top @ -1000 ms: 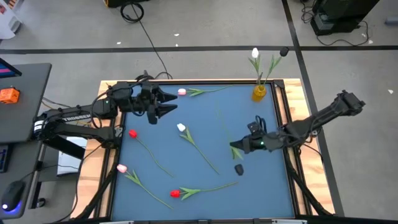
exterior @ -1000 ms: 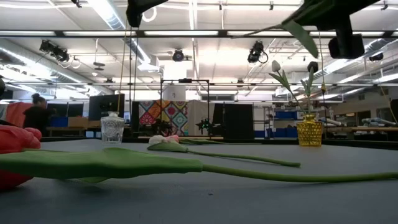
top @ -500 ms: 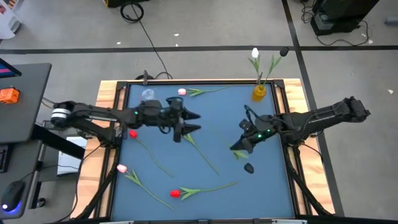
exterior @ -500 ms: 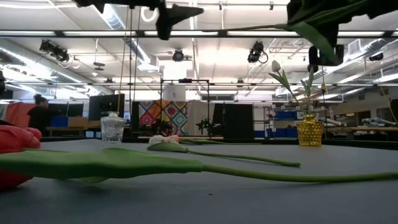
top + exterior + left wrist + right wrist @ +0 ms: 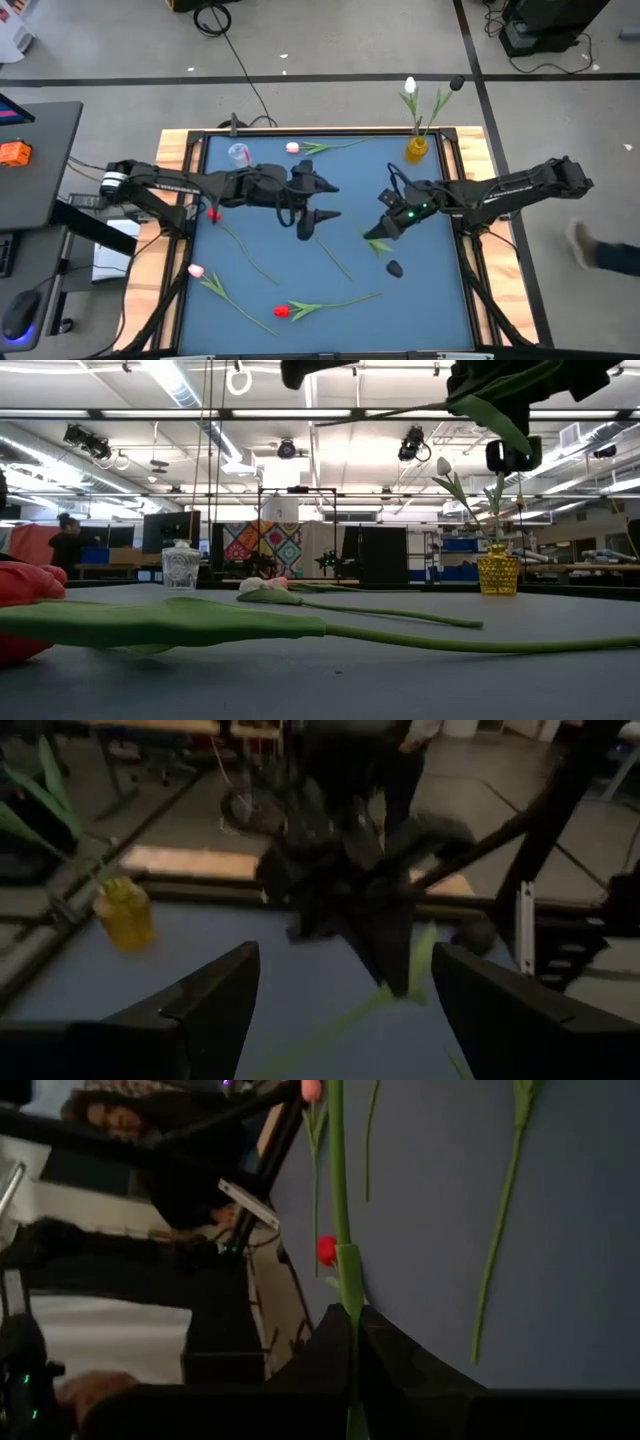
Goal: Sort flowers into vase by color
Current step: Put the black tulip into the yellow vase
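My right gripper (image 5: 380,228) hangs above the table's middle right, shut on a black tulip. Its head (image 5: 395,268) and a leaf (image 5: 378,243) show just beyond the fingers. My left gripper (image 5: 322,201) is open in mid-air at the table's centre, facing the right gripper. The tulip's long stem (image 5: 330,1025) points toward the gap between the left fingers. A yellow vase (image 5: 417,148) at the far right holds a white and a black tulip. A clear glass vase (image 5: 238,152) stands at the far left. Red (image 5: 213,214), pink (image 5: 196,270) and other tulips lie on the mat. My right gripper pinches the black tulip's stem (image 5: 346,1285) between its two fingers, close to the head end. The fingers lie across the stem. The tulip is lifted clear of the table: its head (image 5: 508,455) hangs below the gripper, and the long stem (image 5: 385,412) runs about level toward the left arm.
On the blue mat (image 5: 430,300) also lie a pink tulip (image 5: 292,147) at the far edge, a red one (image 5: 282,311) near the front, and a stem (image 5: 335,258) below my left gripper. A wooden frame (image 5: 470,270) borders the mat. A person passes at the right (image 5: 600,250).
My left gripper has travelled from the table's far left, beside the glass vase, toward the right to the centre, staying open and high. It now covers the white tulip in the high view. My right gripper has shifted slightly toward the left with the black tulip.
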Action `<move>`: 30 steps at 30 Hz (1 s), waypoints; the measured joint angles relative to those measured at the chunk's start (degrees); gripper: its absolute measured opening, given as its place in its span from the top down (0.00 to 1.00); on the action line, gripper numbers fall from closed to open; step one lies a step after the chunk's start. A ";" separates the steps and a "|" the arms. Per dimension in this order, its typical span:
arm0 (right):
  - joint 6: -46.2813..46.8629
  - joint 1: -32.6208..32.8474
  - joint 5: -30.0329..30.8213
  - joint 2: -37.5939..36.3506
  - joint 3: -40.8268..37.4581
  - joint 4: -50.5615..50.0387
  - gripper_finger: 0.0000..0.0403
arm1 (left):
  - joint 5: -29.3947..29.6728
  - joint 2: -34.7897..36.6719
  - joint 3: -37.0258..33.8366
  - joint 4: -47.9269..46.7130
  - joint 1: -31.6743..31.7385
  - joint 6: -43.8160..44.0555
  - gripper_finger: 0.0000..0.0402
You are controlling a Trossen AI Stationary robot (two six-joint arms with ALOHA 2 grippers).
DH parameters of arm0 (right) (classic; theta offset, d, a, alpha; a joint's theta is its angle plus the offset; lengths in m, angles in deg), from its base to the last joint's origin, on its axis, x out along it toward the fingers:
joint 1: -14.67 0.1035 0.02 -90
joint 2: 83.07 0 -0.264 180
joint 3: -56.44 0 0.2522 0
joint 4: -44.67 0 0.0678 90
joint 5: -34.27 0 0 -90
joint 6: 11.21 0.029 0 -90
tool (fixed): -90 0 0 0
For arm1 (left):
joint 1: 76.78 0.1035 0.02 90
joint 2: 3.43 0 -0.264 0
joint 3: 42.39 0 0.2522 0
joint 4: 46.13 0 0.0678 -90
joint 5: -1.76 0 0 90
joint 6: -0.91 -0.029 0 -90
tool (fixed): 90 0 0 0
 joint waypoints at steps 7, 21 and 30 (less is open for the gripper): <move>4.66 -0.36 -0.40 5.56 0.07 8.11 0.95 | 0.20 -3.61 0.94 -0.50 -0.25 -4.90 0.25; 14.87 -2.11 -3.50 13.72 0.02 22.66 0.92 | 1.47 -7.04 0.93 -2.41 -1.60 -14.07 0.25; 18.43 -5.14 -3.50 14.66 0.04 26.95 0.92 | 3.27 -7.98 0.92 -3.13 -0.93 -25.99 0.30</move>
